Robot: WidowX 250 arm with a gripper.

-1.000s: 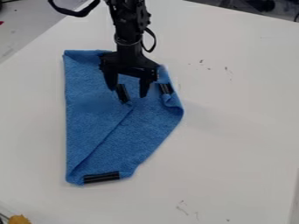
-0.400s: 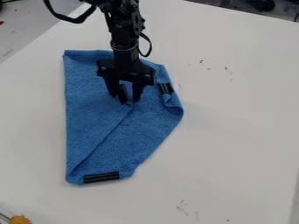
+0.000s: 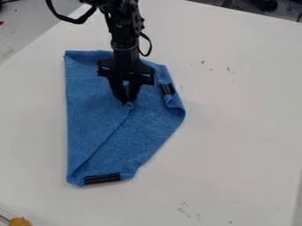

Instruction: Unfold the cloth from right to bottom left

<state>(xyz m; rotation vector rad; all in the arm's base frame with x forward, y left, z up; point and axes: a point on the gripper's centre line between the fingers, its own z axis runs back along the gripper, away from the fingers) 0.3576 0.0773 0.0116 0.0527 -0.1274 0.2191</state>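
My gripper (image 3: 127, 100) hangs over the upper middle of the blue cloth (image 3: 91, 117), its fingers closed together on a folded corner. That corner's black strip is mostly hidden between the fingers. A diagonal fold edge runs from the held corner down to the cloth's bottom left. One black strip (image 3: 103, 178) lies at the bottom edge and another black strip (image 3: 167, 89) at the upper right, where the cloth is slightly bunched.
The cloth lies on a white table (image 3: 236, 132) with a few small dark marks at the right and lower right. An orange-yellow object (image 3: 19, 221) shows at the bottom left corner.
The gripper has barely moved, and its fingers have come from wide apart to together on the folded corner. The cloth lies as before.
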